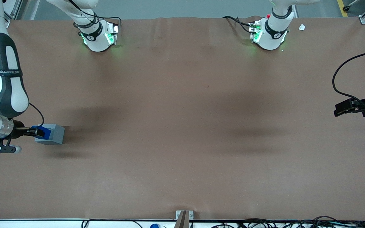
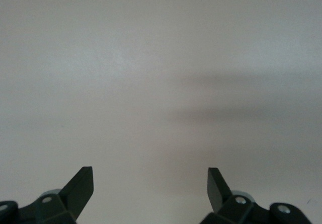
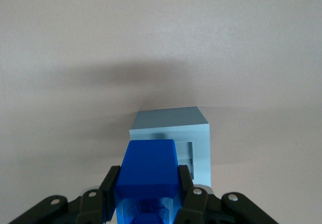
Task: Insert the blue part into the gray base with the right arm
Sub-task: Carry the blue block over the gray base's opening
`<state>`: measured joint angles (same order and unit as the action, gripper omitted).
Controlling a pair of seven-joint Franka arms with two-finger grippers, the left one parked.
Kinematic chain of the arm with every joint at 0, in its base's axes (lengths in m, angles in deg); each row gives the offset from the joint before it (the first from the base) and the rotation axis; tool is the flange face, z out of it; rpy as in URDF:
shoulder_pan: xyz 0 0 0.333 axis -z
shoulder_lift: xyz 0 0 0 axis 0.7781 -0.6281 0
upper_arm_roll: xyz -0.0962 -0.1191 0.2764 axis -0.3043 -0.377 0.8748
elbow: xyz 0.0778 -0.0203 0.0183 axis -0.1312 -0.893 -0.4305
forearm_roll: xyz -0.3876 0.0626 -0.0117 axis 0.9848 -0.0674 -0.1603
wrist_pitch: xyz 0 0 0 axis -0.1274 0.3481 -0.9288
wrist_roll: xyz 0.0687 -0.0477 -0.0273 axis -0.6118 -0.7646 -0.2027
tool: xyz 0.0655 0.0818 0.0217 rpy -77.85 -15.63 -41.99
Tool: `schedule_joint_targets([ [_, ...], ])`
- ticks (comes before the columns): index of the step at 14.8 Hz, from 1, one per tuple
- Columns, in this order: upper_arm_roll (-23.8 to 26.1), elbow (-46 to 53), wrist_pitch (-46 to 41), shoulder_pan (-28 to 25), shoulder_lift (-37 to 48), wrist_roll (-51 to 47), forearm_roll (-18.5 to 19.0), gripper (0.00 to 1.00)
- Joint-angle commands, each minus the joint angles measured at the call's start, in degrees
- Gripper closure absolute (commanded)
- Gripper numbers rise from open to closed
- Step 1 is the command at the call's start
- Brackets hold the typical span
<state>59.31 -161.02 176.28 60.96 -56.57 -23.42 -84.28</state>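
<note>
1. Aligning step: end effector (image 3: 147, 204) clamped on blue part (image 3: 149, 171), just above gray base (image 3: 176, 133) at working arm's end of tabletop (image 1: 182, 126).
2. Next, probably: center over recess, lower straight.

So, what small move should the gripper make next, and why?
Probably a small sideways correction, then lowering. The gripper holds the blue part above the gray base, but the wrist view shows the base's hole partly uncovered beside the part, so they seem misaligned.
</note>
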Motion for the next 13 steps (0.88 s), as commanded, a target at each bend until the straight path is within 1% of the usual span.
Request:
schedule_joint_targets([
  [1,0.7,0.8,-0.7,1.4,-0.4,2.6,0.2,1.00],
  [6,0.7,0.5,-0.6,2.3,-0.5,2.5,0.2,1.00],
  [13,0.7,0.4,0.0,2.3,-1.3,2.5,0.2,1.00],
])
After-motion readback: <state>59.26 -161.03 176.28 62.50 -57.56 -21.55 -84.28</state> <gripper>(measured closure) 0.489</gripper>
